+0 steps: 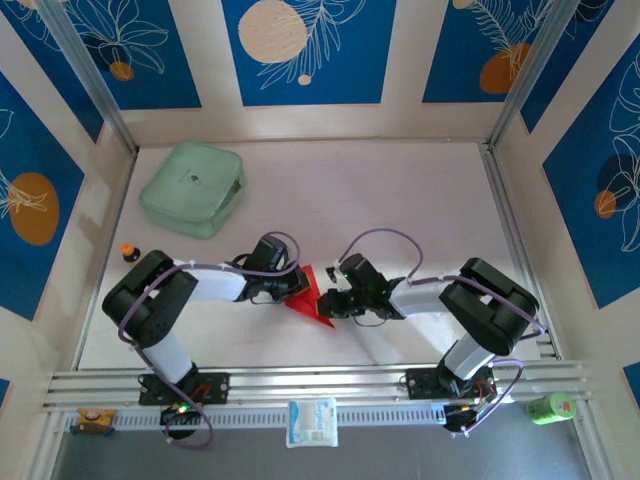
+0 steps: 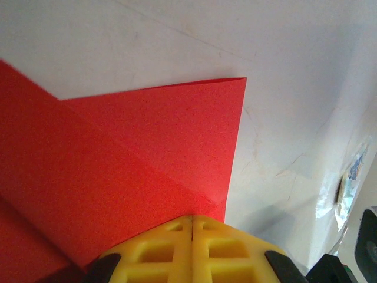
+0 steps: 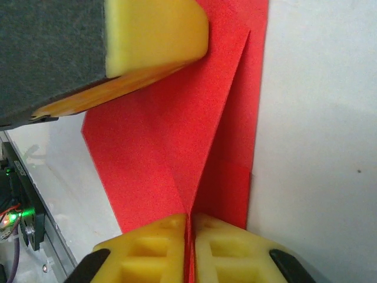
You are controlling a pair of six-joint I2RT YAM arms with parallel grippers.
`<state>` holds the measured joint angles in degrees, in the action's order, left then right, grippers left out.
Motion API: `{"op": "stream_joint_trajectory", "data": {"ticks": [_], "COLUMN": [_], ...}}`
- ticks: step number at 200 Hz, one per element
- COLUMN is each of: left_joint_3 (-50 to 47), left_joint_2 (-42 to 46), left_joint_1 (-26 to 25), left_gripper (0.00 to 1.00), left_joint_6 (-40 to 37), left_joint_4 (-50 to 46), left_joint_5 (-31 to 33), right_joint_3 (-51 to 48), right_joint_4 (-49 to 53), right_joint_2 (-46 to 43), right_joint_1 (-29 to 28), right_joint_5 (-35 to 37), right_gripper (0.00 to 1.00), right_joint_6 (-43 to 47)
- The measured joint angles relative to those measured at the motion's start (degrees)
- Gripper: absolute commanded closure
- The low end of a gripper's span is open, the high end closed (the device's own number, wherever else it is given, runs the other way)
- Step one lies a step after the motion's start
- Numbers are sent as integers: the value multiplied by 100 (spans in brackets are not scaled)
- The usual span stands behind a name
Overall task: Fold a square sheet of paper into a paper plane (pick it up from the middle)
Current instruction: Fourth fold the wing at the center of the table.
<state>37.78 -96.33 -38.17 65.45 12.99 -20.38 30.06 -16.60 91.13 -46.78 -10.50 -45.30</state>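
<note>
Top external view: the folded red paper sheet lies on the white table toward its near edge, between the two arms. The left gripper touches the sheet's left side and the right gripper meets its right side near the lower point. A mint-green case sits well apart at the far left of the table. In the left wrist view, the left gripper has its yellow fingers pressed together with almost no gap. The red paper sheet spreads flat from their tips up and to the left, with a diagonal crease across it and one sharp corner at the upper right. The seam shows no red, so I cannot tell whether any paper is caught there. In the right wrist view, the right gripper is closed on the red paper sheet: a raised fold ridge runs down into the fingers, and a thin red strip shows in the seam between them. One yellow finger of the left gripper lies over the sheet's far end.
</note>
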Motion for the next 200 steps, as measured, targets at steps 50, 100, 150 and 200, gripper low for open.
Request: {"op": "stream_joint_trajectory", "data": {"ticks": [50,100,150,200], "left_joint_3": [0,0,0,0], "left_joint_2": [-31,-55,-55,-55], "left_joint_1": [0,0,0,0], "left_gripper": [96,96,96,97], "left_joint_6": [-59,-114,-149,-149], "left_joint_4": [61,101,101,101], "left_joint_5": [-63,-105,-105,-105], "right_joint_3": [26,48,50,48], "right_joint_4": [400,584,645,682], "right_joint_2": [-280,-295,-293,-273], "right_joint_1": [109,295,343,341], "right_joint_5": [-138,-461,-664,-756], "right_gripper": [80,79,85,85], "right_joint_6": [-20,-127,-175,-173]}}
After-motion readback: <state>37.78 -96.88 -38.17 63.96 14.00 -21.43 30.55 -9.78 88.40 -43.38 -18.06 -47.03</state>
